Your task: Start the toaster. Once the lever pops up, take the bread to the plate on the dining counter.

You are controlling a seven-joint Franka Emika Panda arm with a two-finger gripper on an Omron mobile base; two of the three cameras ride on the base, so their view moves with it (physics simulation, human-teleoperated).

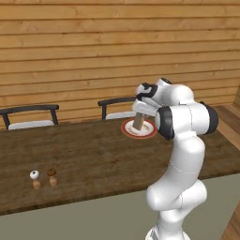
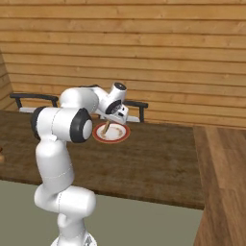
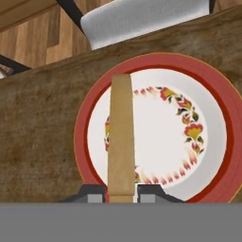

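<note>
Plate sits on dining counter before plank wall.

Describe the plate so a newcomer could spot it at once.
Start at the long dark wood counter, then look to its far edge, in front of the right-hand chair. The plate is there: round, white, red-rimmed, with a floral ring, and the tool holds the bread on edge over it.
</note>
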